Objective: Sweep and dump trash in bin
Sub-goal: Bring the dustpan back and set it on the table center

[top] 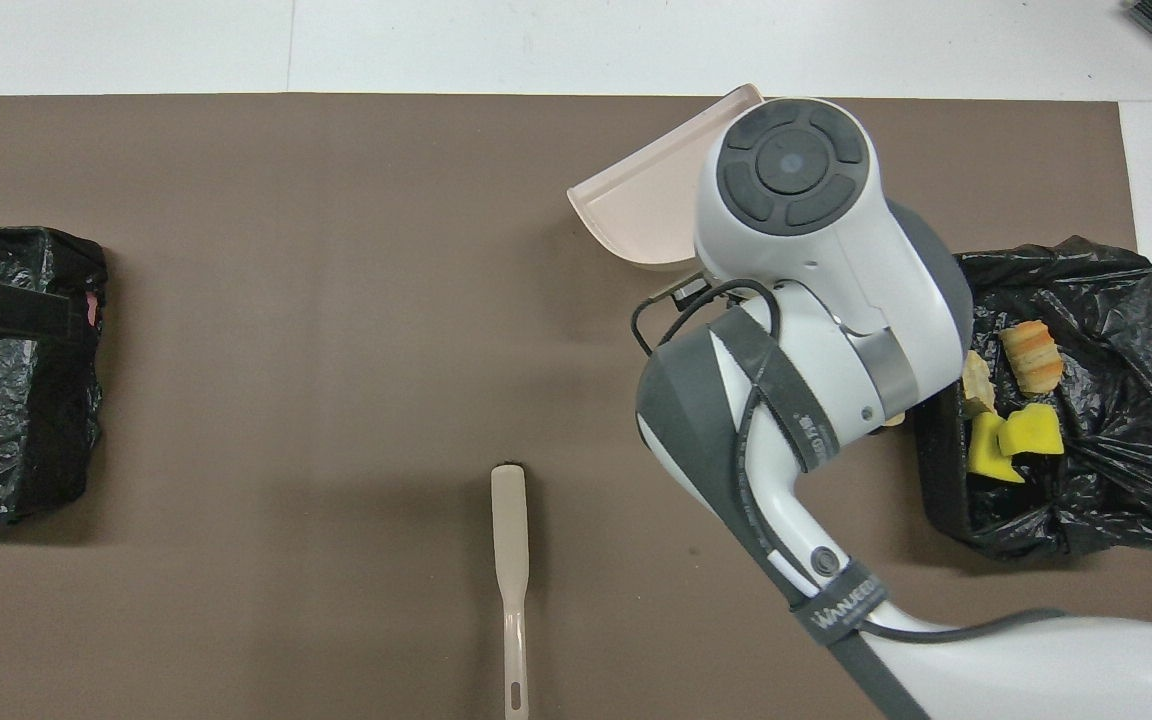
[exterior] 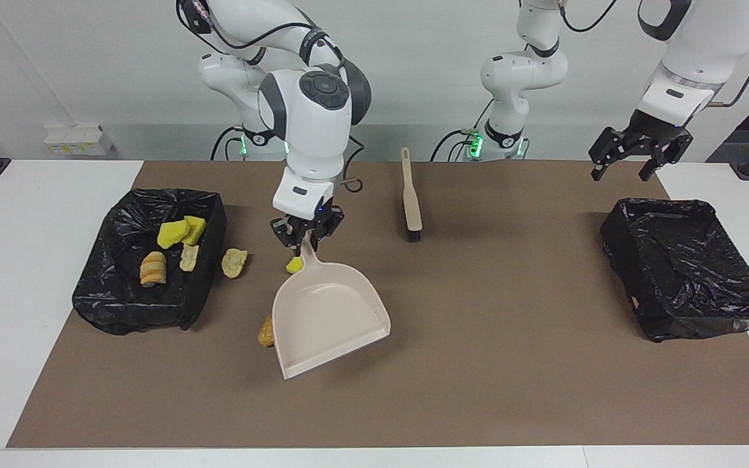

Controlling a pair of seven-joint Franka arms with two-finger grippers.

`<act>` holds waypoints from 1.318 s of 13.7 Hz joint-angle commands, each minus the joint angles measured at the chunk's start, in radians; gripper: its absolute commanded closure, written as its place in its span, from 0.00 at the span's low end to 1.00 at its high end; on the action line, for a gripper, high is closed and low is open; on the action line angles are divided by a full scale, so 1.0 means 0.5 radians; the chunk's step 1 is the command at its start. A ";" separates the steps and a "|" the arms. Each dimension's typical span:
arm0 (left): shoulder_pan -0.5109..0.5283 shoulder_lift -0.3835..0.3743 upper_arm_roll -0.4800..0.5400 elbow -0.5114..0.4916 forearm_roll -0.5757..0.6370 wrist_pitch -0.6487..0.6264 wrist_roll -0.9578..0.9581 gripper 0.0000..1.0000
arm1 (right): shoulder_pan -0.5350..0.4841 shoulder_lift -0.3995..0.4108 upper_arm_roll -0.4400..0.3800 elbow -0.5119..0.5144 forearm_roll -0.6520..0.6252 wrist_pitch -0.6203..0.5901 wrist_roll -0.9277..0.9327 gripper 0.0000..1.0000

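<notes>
So four scraps lie in the black-lined bin [exterior: 153, 305], three remain on the tabletop [exterior: 478, 390]; right claw [exterior: 305, 238] grasps the beige plastic dustpan [exterior: 329, 325], left claw [exterior: 634, 162] released

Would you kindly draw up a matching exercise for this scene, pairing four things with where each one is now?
Things:
1. beige plastic dustpan
2. beige long-handled brush
3. striped golden-brown bread-like scrap
4. left tool

Places:
A. lying on the brown mat, nearer to the robots than the dustpan
B. up in the air by the black-lined bin at the left arm's end, open
C. held by its handle in the right tool
D. inside the black-lined bin at the right arm's end

Pairs: 1-C, 2-A, 3-D, 4-B
</notes>
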 commanded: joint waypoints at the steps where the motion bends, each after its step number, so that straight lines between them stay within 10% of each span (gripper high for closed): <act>1: -0.017 0.001 -0.012 0.089 0.009 -0.112 -0.079 0.00 | 0.123 0.266 0.020 0.334 0.085 -0.032 0.435 1.00; 7: -0.014 -0.030 -0.003 -0.019 0.009 -0.088 -0.088 0.00 | 0.362 0.696 0.014 0.604 0.091 0.201 0.918 1.00; 18: -0.007 -0.039 -0.003 -0.056 0.009 -0.088 -0.073 0.00 | 0.414 0.807 0.079 0.555 0.217 0.447 1.084 0.98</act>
